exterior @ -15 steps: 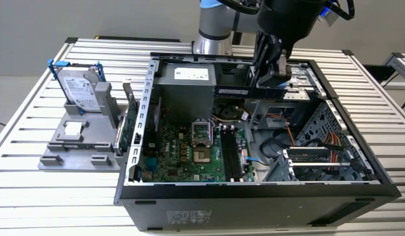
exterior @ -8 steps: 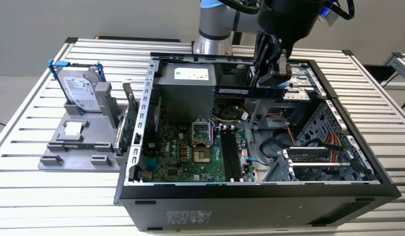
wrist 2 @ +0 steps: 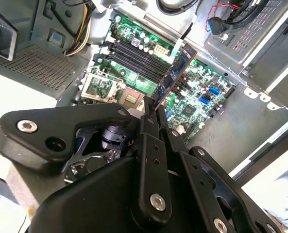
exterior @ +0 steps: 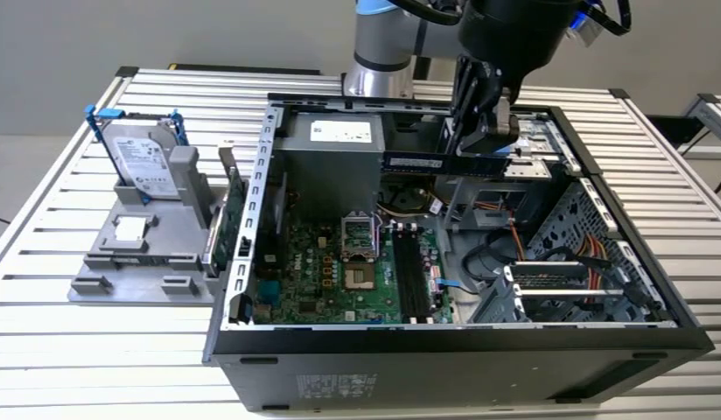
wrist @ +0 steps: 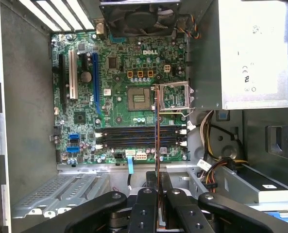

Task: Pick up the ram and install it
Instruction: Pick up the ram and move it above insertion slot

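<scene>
The ram (exterior: 437, 163) is being held clamped in the gripper (exterior: 496, 150), suspended above the green motherboard (exterior: 337, 271) inside the open computer case (exterior: 454, 350).

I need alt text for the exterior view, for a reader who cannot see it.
The black gripper holds the long, thin dark-blue ram stick level above the green motherboard of an open black computer case. At the exterior view's left, a silver hard drive stands in a grey holder.
</scene>
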`<state>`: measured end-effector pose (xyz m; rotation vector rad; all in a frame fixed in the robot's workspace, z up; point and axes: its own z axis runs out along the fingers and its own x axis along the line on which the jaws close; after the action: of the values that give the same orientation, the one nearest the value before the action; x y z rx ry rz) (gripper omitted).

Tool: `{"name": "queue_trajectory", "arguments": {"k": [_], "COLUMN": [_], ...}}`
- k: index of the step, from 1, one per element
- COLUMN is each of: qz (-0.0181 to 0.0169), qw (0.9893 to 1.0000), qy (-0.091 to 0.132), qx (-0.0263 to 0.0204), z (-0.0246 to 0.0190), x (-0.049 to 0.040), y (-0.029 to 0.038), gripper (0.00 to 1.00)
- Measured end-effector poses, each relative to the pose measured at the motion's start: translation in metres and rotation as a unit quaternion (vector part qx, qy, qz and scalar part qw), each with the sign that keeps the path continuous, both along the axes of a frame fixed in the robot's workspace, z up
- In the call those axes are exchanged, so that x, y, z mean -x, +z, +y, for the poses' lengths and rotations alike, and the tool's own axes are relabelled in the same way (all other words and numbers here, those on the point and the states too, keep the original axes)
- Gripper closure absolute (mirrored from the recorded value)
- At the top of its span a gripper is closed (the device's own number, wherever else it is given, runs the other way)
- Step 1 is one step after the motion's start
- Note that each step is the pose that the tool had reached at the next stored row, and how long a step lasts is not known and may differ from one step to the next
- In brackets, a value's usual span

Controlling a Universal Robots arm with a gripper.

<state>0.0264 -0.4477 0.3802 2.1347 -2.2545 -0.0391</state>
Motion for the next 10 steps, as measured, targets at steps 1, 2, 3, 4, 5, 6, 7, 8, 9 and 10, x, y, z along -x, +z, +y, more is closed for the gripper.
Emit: {"name": "queue_trajectory", "arguments": {"k": [1,2,3,4,5,6,7,8,9,10], "qz": [0.0,0.0,0.0,0.0,0.0,0.0,0.0,0.0,0.0,0.0], "qw": [1.0,1.0,1.0,1.0,1.0,0.9999,0.9998,0.9996,0.9993,0.9991], "qy": [0.0,0.0,-0.002,-0.004,-0.009,-0.013,-0.021,-0.029,-0.037,-0.043], "qx": [0.0,0.0,0.0,0.0,-0.0001,0.0,0.0001,0.0,0.0,0.0], "z": [0.0,0.0,0.0,0.0001,0.0001,0.0001,0.0001,0.0001,0.0001,0.0001], "x": [0.0,0.0,0.0,0.0,0.0,0.0,0.0,0.0,0.0,0.0], "y": [0.0,0.0,0.0,-0.0001,-0.0001,0.0,0.0,0.0,-0.0001,0.0], "gripper": [1.0,1.0,1.0,1.0,1.0,1.0,1.0,1.0,1.0,1.0]}}
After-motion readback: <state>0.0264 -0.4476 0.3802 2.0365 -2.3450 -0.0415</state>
